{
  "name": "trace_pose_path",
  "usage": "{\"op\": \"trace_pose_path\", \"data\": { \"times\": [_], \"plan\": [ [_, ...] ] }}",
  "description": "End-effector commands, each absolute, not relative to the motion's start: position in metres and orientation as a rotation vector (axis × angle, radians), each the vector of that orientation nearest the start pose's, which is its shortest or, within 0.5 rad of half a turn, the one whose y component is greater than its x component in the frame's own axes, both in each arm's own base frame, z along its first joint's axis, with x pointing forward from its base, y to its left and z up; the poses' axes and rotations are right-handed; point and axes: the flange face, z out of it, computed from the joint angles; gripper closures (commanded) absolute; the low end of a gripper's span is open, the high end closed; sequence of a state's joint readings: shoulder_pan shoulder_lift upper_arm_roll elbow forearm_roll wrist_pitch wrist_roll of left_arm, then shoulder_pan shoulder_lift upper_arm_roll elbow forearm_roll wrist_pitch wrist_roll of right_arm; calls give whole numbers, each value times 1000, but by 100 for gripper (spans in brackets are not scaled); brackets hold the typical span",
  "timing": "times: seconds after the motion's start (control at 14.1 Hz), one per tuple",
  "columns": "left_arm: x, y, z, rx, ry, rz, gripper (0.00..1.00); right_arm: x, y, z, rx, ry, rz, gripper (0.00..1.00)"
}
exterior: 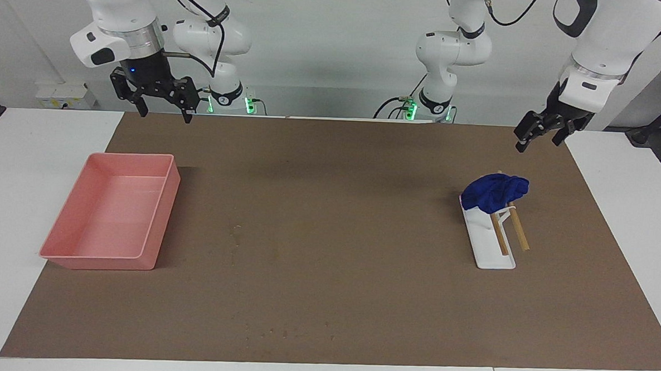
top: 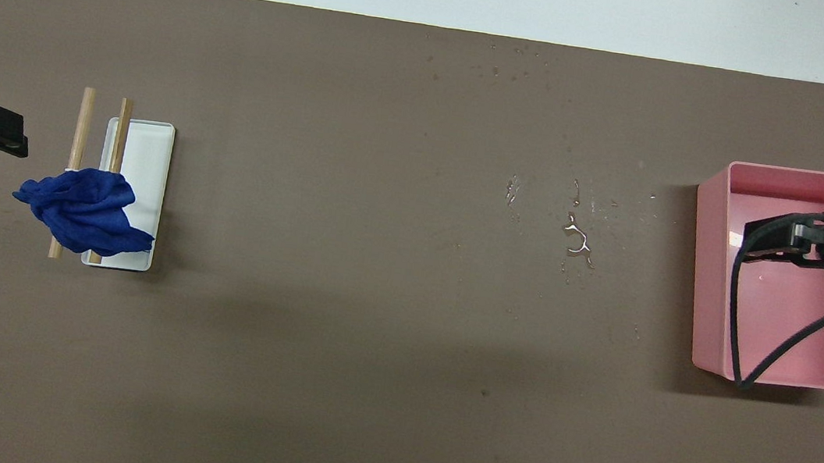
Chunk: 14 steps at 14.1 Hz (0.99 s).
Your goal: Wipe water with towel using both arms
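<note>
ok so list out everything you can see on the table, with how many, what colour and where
towel: one, royal blue, bunched on the rack at the left arm's end
rack: one, white base with two wooden rods, under the towel
tray: one, pink, at the right arm's end
water: one small puddle with scattered drops, clear, on the mat nearer the tray than the towel
mat: one, brown, covering most of the table
left gripper: one, black, raised over the mat's edge near the towel
right gripper: one, black, open, raised above the tray's end of the table
</note>
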State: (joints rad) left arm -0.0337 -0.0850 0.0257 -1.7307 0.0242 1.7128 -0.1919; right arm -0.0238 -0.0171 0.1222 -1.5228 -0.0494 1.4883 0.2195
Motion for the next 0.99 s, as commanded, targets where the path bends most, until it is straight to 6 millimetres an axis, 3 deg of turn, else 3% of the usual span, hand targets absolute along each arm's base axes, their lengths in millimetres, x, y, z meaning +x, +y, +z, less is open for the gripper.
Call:
{"op": "trace_pose_path", "data": {
  "times": [0.0,0.14,0.21,0.57,0.71,0.92],
  "plan": [
    [505,23,570,-3077,-473,-156,0,536,43,646,-3164,160,46,1],
    [503,23,537,-3044,-709,-201,0,537,42,646,-3164,165,46,1],
    [503,23,523,-3039,-743,-225,0,537,43,646,-3162,162,42,1],
    [522,29,467,-3043,-735,-260,0,530,47,639,-3133,170,77,1],
    [529,31,455,-3040,-752,-274,0,531,47,640,-3139,176,58,1],
    [529,24,452,-3044,-743,-267,0,535,48,643,-3163,179,24,1]
  ]
}}
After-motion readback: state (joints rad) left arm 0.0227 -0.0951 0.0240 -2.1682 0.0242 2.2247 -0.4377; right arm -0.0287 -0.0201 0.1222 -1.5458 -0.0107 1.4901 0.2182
